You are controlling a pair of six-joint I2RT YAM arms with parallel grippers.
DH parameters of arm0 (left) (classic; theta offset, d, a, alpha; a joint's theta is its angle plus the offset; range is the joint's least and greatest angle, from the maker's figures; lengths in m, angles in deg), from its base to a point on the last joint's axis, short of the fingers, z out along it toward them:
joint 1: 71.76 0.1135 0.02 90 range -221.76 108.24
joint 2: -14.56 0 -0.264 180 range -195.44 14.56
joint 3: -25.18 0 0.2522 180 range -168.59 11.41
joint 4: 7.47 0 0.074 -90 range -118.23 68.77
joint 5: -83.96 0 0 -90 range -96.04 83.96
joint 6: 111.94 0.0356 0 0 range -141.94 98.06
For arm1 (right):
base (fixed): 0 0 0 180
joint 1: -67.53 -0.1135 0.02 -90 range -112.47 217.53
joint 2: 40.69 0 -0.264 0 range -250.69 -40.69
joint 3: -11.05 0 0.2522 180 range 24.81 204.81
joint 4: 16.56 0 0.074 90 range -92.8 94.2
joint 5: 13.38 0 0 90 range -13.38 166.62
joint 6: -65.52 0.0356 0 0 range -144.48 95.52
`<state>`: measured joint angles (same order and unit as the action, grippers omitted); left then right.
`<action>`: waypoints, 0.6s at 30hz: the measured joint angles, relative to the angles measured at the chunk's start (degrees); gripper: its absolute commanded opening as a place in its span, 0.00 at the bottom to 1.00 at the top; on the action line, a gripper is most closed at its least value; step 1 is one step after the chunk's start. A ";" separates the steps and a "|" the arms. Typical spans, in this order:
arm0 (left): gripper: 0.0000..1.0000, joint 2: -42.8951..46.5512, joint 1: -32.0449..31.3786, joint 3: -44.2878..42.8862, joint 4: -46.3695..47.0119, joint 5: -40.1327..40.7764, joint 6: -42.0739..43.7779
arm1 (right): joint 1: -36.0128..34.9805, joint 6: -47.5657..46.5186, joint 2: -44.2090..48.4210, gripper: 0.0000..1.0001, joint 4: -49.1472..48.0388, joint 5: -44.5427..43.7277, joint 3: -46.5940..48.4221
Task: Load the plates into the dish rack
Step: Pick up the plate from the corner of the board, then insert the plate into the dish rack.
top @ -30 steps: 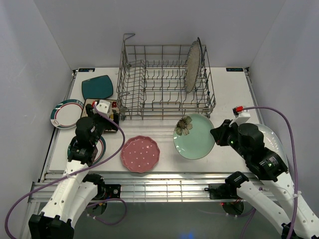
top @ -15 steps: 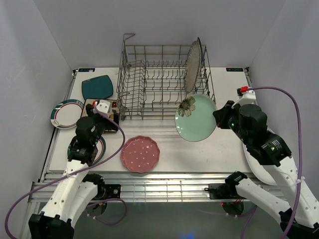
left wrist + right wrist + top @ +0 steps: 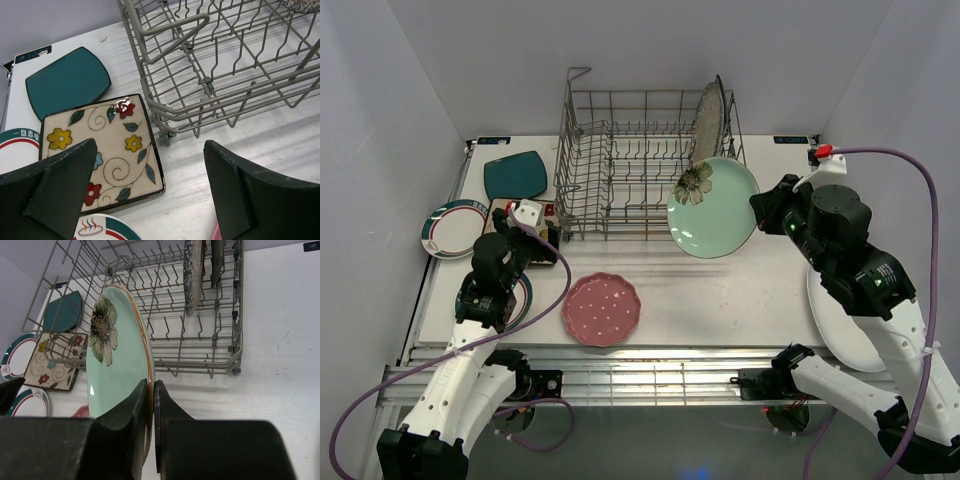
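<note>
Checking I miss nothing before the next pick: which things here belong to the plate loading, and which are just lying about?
Job: dish rack; mint green plate in the right claw; speckled plate, already racked; pink dotted plate; teal square plate; floral square plate; rimmed round plate; white oval plate.

Lying about: purple cable; corner label.

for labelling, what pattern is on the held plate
Plate: mint green, one flower; right wrist view.

The white table (image 3: pixel 720 300) bears the dish rack (image 3: pixel 620 212), teal plate (image 3: pixel 515 175), floral plate (image 3: pixel 100 150), rimmed plate (image 3: pixel 450 227), pink plate (image 3: pixel 602 309) and oval plate (image 3: pixel 832 325).
</note>
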<state>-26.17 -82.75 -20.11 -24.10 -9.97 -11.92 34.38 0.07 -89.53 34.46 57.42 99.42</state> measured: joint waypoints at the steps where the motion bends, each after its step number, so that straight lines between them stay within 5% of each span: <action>1: 0.98 0.00 0.00 -0.04 -0.04 0.00 0.00 | 0.00 0.00 -0.52 0.08 -0.28 -0.17 0.79; 18: 0.98 0.02 0.00 -0.04 -0.11 0.04 -0.04 | 0.02 -3.56 -11.04 0.08 -12.00 -8.37 2.89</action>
<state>-26.15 -82.75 -20.16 -24.21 -9.92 -11.97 34.40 -3.49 -100.57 22.46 49.05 102.31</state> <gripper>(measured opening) 0.979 0.111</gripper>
